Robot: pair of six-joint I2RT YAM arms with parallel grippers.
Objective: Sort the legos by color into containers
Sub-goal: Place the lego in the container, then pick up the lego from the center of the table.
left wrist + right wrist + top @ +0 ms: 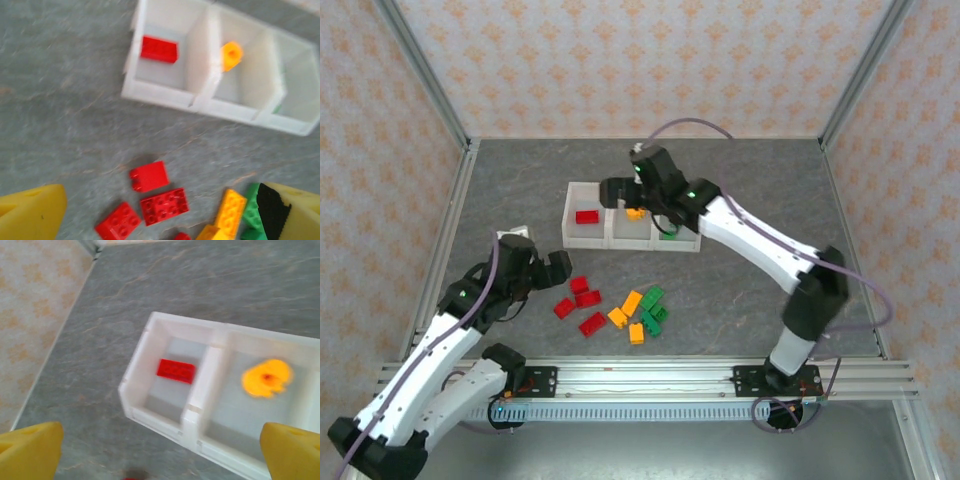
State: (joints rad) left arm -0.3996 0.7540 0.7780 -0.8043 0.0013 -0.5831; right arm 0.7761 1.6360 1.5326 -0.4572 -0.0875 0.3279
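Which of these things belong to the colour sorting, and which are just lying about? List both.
Job in hand:
- loose legos
- containers
- red brick, in an end compartment
- orange piece, at the middle compartment

Lying about:
- metal rail

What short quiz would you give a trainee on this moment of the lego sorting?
1. True or false: the red brick lies in an end compartment of the containers.
2. The orange piece is at: A) the red brick's compartment; B) the middle compartment; C) outside the bins.
3. How many loose red bricks lie on the table in the top view?
Key: 1 true; 2 B; 3 four.
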